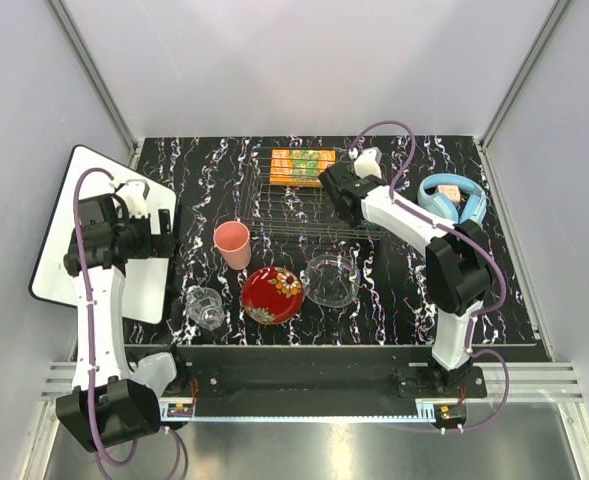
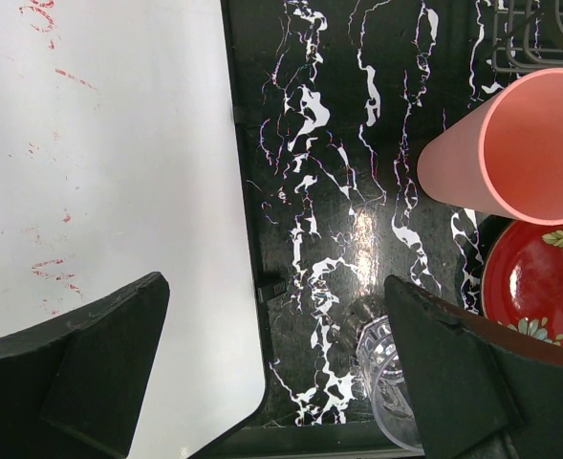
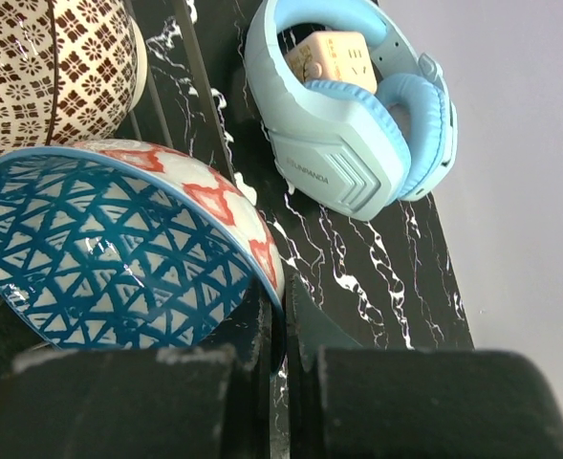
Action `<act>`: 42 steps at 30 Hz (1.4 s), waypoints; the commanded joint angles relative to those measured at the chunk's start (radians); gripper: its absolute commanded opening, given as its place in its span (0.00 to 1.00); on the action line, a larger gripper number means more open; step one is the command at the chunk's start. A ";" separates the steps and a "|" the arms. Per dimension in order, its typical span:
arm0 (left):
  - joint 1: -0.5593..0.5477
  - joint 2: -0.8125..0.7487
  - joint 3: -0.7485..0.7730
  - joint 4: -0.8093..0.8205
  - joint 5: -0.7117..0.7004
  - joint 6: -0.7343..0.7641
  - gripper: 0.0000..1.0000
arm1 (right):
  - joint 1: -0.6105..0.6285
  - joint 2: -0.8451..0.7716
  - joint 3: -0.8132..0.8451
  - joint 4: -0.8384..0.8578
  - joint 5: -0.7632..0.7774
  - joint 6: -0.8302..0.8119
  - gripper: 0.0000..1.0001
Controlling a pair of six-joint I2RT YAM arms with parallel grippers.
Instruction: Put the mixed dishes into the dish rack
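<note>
My right gripper (image 3: 283, 304) is shut on the rim of the blue patterned bowl (image 3: 109, 258), held tilted over the wire dish rack (image 1: 284, 205). The small beige patterned bowl (image 3: 52, 67) sits just behind it. In the top view the right gripper (image 1: 332, 190) hides both bowls. The pink cup (image 1: 232, 243), small clear glass cup (image 1: 204, 305), red floral bowl (image 1: 272, 295) and clear bowl (image 1: 332, 278) stand on the table in front of the rack. My left gripper (image 2: 276, 354) is open and empty above the table, between the white board and the glass cup (image 2: 386, 382).
A flat white board (image 1: 104, 235) lies at the left edge, under my left arm. An orange-green box (image 1: 302, 165) lies behind the rack. Light-blue headphones (image 1: 452, 197) with a beige block inside lie at the right, and show in the right wrist view (image 3: 348, 105).
</note>
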 commanded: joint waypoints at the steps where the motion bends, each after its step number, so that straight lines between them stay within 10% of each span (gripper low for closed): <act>1: 0.006 -0.011 0.014 0.038 0.012 -0.001 0.99 | 0.004 0.012 0.055 -0.121 0.030 0.058 0.00; 5: 0.006 -0.011 0.020 0.033 0.003 0.004 0.99 | 0.013 0.084 0.134 -0.247 0.042 0.120 0.09; 9: 0.006 -0.008 0.022 0.033 -0.023 0.014 0.99 | 0.030 0.115 0.180 -0.261 0.024 0.128 0.44; 16: 0.007 -0.006 0.022 0.031 -0.020 0.011 0.99 | 0.042 0.139 0.259 -0.284 -0.012 0.111 0.75; 31: 0.006 -0.009 0.013 0.031 -0.031 0.022 0.99 | 0.049 -0.025 0.126 -0.249 -0.064 0.169 0.68; 42: 0.007 -0.006 0.017 0.031 -0.036 0.019 0.99 | 0.050 -0.137 -0.122 -0.023 -0.059 0.169 0.45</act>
